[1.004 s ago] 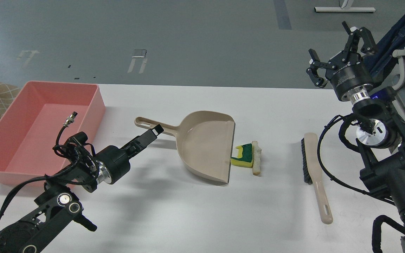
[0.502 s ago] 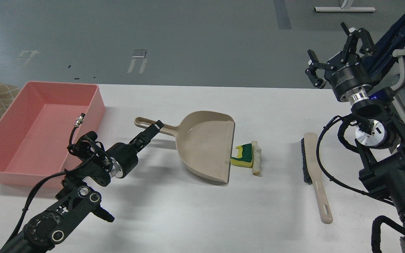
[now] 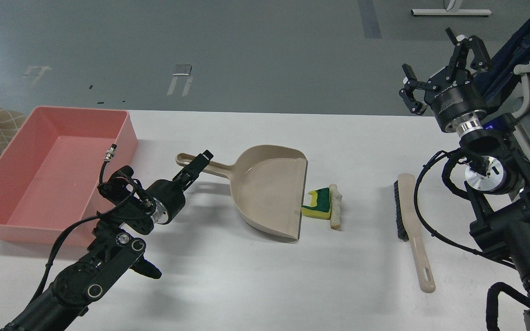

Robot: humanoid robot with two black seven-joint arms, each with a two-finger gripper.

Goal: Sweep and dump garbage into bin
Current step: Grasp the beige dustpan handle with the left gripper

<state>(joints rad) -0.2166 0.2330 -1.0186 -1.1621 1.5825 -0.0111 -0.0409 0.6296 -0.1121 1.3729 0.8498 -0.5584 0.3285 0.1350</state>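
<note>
The garbage lies at mid-table: a yellow sponge piece with a green top (image 3: 319, 202) and a whitish stick piece (image 3: 335, 206) touching its right side. The sponge lies against the open lip of the beige dustpan (image 3: 269, 191). The pink bin (image 3: 124, 138) stands at the far left. My left gripper (image 3: 199, 162) is over the dustpan's handle (image 3: 191, 162); its fingers are seen side-on and dark. My right gripper (image 3: 437, 66) is open and empty, raised above the table's far right.
A beige brush with black bristles (image 3: 411, 225) lies right of the garbage, handle toward the front edge. My right arm's bulk (image 3: 509, 220) fills the right side. The white table (image 3: 256, 285) ends at a grey floor behind.
My left arm has moved forward and right, bringing its gripper lower over the dustpan handle. The right gripper has barely moved. The objects lie where they were.
</note>
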